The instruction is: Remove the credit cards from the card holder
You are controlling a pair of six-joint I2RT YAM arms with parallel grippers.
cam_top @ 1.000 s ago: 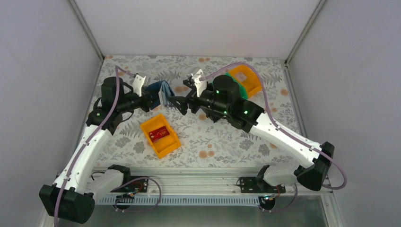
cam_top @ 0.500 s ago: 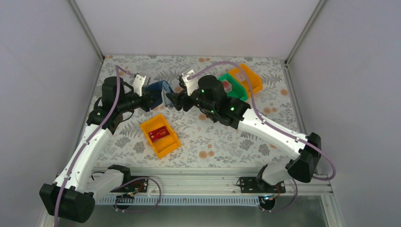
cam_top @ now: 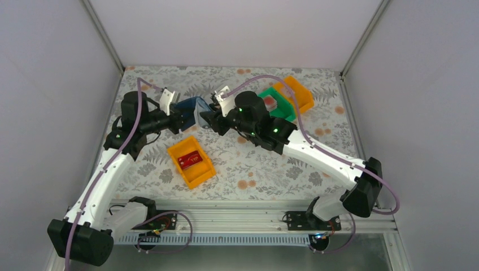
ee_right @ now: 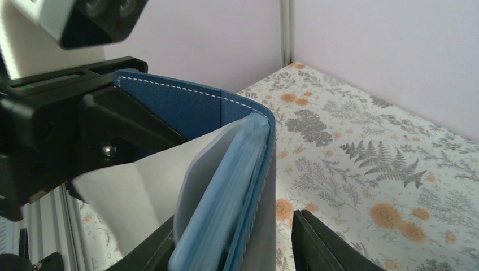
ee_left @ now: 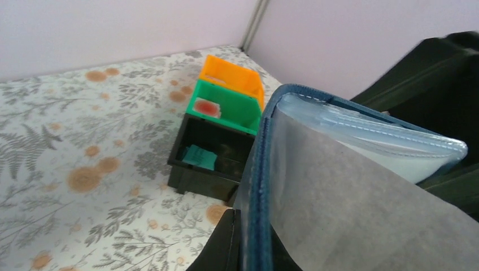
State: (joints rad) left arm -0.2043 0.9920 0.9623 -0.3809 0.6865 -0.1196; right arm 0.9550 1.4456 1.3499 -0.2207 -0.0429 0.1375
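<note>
- Card holder (cam_top: 189, 106), navy, is held up above the flowered surface (cam_top: 254, 164) toward the far left, fanned open with its pale blue sleeves (ee_right: 220, 197) facing the right arm.
- Left pincer (cam_top: 183, 114) is pressed together on the holder's navy cover and carries it clear of the surface.
- Right pincer (ee_right: 231, 226) meets the holder from the other side. It is spread, with its fingers (ee_right: 316, 243) astride the lower edge of the sleeves.
- One finger stands just apart from the cover. Whether the other touches the clear leaf cannot be told.
- Whether any card sits in the sleeves cannot be made out.
- Red card (cam_top: 190, 160) lies in the near orange bin (cam_top: 208, 169), in front of the holder.
- Teal card (ee_left: 197, 157) lies in the black bin (ee_left: 197, 179), to the right of the holder.
- Pinkish card (ee_left: 206, 107) with a red spot lies in the green bin (ee_left: 231, 110), touching the black bin's far side.
- Second orange bin (ee_left: 231, 76) stands just behind the green one.
</note>
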